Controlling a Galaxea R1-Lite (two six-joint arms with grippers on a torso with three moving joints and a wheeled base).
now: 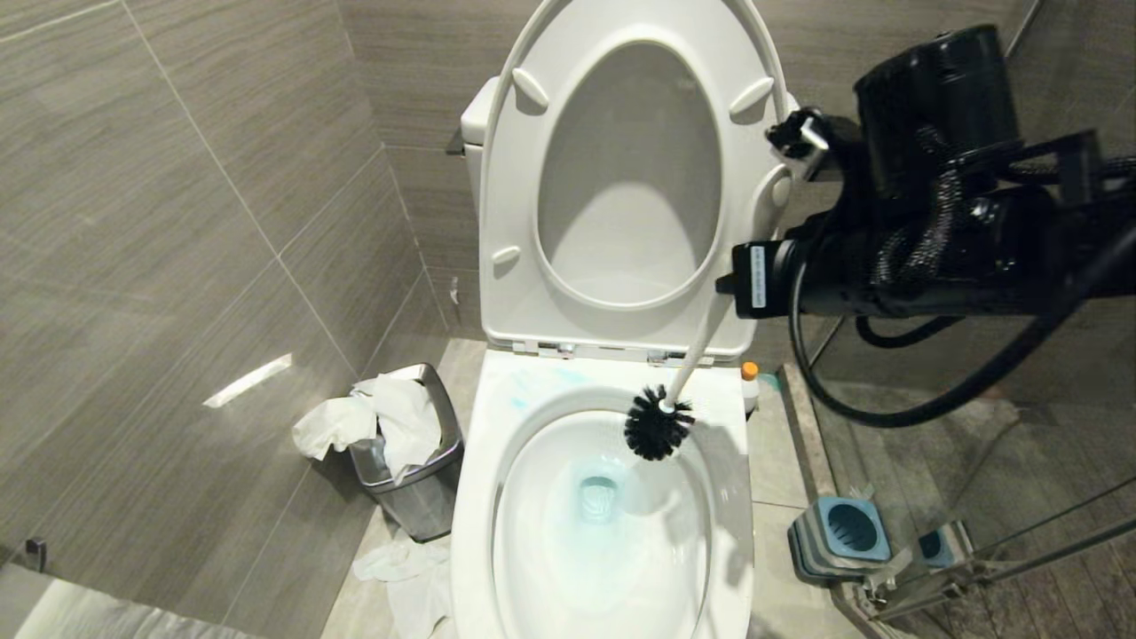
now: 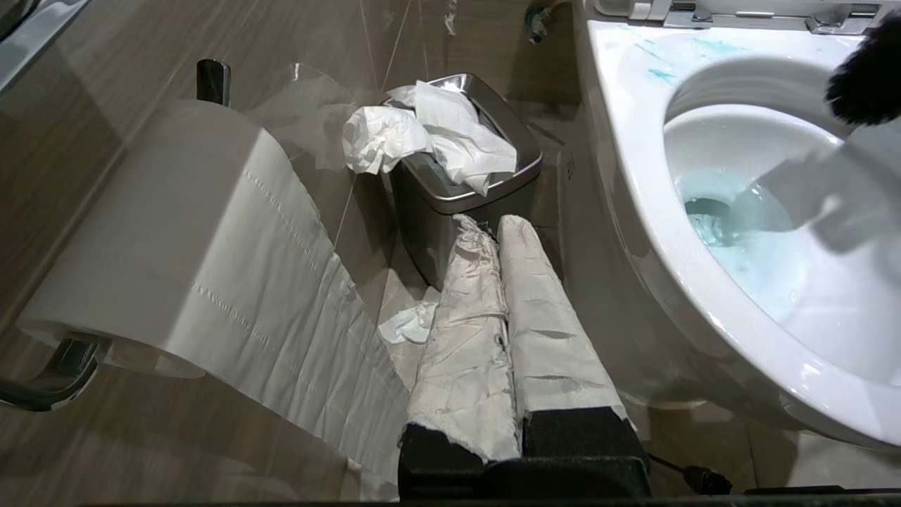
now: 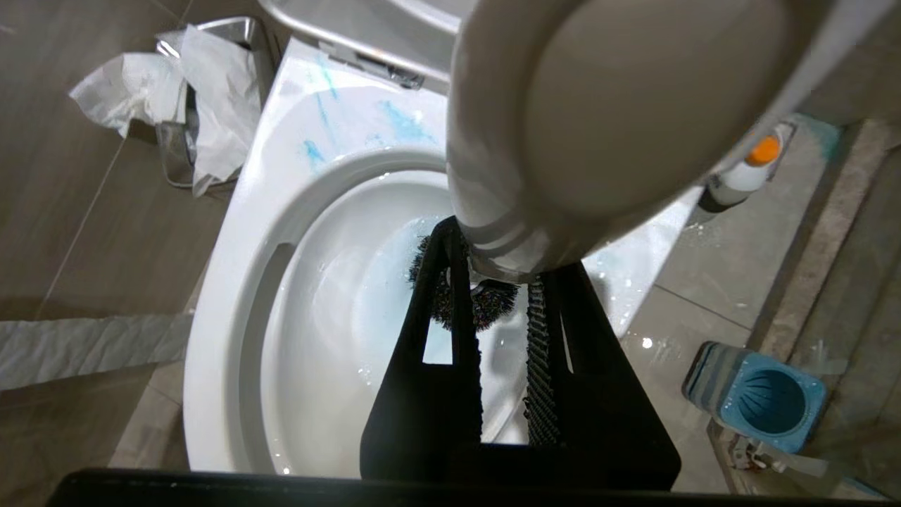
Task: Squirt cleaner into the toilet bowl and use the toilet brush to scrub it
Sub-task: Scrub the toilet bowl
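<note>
The right gripper (image 3: 503, 282) is clamped on the handle of the toilet brush (image 1: 658, 424), holding it slanted so the dark bristle head hangs just over the back of the toilet bowl (image 1: 479, 497), a sensible angle for reaching the inner wall. The cleaner (image 1: 596, 493) tints the water at the drain blue and streaks the rear rim, so the squirting looks done and scrubbing is the step in hand; whether the bristles touch the porcelain is hard to tell. The left gripper (image 2: 501, 232), fingers pressed together and holding nothing, sits parked beside the steel bin (image 2: 450, 204).
</note>
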